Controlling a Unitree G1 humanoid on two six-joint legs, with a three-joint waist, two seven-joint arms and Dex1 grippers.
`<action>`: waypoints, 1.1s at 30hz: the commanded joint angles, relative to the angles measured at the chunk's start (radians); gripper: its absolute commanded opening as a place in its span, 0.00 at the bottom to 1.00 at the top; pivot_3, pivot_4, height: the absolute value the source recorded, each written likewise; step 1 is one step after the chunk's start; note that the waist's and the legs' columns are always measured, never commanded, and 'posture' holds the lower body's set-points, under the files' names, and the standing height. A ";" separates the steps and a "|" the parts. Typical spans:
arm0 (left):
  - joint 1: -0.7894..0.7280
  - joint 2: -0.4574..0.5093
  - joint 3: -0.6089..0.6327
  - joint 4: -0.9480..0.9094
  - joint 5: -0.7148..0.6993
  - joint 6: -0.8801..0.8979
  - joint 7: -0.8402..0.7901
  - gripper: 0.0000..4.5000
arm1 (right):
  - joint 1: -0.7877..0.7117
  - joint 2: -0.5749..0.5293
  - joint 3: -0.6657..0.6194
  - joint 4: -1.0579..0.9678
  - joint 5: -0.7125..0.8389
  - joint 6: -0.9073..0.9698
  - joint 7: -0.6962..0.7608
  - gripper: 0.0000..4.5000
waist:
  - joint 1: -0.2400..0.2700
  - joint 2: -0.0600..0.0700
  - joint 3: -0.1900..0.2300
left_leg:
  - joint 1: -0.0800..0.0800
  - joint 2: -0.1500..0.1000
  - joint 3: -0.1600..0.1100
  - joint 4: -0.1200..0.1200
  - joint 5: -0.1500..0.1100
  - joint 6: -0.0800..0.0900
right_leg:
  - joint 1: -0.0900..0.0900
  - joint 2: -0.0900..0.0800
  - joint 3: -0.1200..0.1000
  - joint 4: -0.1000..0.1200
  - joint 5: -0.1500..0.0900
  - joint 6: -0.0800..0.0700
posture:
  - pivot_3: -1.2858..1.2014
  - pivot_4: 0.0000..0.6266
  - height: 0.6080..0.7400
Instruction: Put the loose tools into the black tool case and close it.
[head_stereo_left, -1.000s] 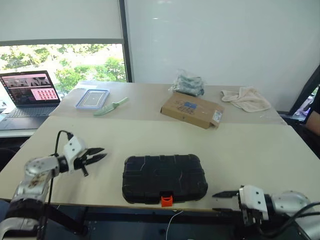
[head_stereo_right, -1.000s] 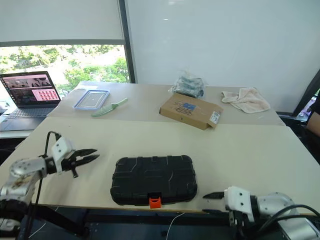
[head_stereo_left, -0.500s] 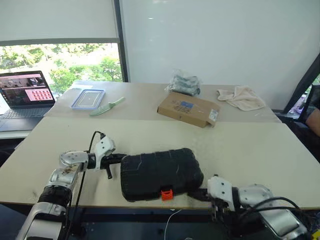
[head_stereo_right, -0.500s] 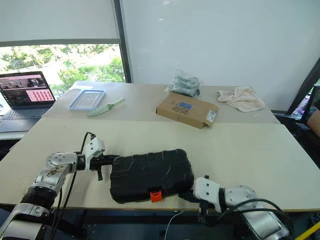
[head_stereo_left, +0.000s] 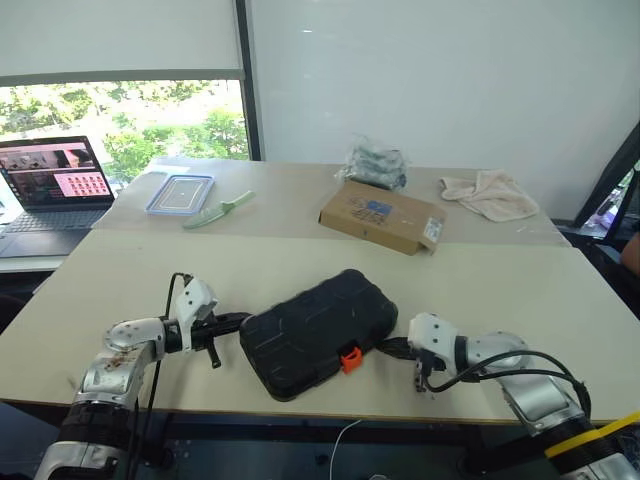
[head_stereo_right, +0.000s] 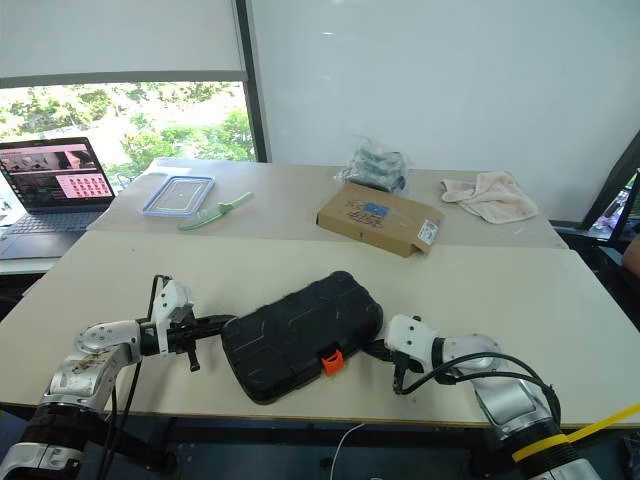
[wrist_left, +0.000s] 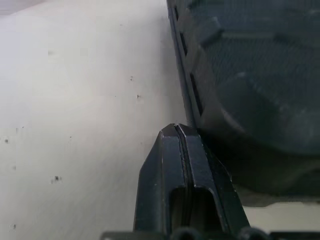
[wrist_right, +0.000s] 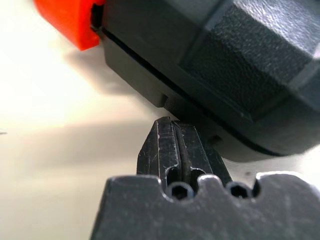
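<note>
The black tool case (head_stereo_left: 315, 330) lies closed and turned at an angle near the table's front edge, its orange latch (head_stereo_left: 350, 358) facing me. My left gripper (head_stereo_left: 240, 320) is shut, and its tips rest against the case's left end. In the left wrist view its fingers (wrist_left: 170, 170) meet the case's rim (wrist_left: 187, 95). My right gripper (head_stereo_left: 385, 347) is shut, with its tips at the case's right front side next to the latch. The right wrist view shows its fingers (wrist_right: 160, 150) under the case's seam and the latch (wrist_right: 65, 20). The loose tools are out of view.
A laptop stands left of the table, and on the far table stand a clear blue-rimmed container (head_stereo_left: 184, 193), a pale green knife (head_stereo_left: 220, 211), a cardboard box (head_stereo_left: 383, 217), a plastic bag (head_stereo_left: 375, 163) and a cloth (head_stereo_left: 490, 195). The table's front edge (head_stereo_left: 300, 410) runs just below the case.
Both grippers closed and came in against the case's ends. The right one pushed forward, and the case turned so its right end swung away from me.
</note>
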 joint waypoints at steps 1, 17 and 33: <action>-0.070 0.012 0.065 -0.062 -0.061 0.047 0.031 0.00 | 0.096 -0.038 -0.114 -0.155 0.128 0.121 0.011 0.13 | 0.004 0.000 0.000 | 0.000 0.000 0.000 0.000 0.000 0.000 | 0.000 0.000 0.000 0.000 0.000 0.000 | 0.52 0.24 1.00; -0.271 -0.081 -0.262 -0.016 0.101 -0.051 -0.141 0.00 | 0.374 0.006 -0.090 -0.464 0.097 0.176 -0.096 0.00 | -0.005 0.000 0.000 | 0.001 -0.002 -0.001 0.001 -0.003 0.005 | 0.002 0.003 0.001 0.000 0.000 0.000 | 0.52 0.24 1.00; -0.267 -0.117 -0.332 0.068 0.220 -0.004 -0.079 0.00 | 0.212 0.103 0.030 -0.373 0.002 0.156 -0.133 0.00 | 0.001 0.000 -0.002 | 0.008 -0.002 -0.002 0.001 -0.003 0.006 | 0.008 0.002 0.001 0.000 0.000 0.000 | 0.52 0.24 1.00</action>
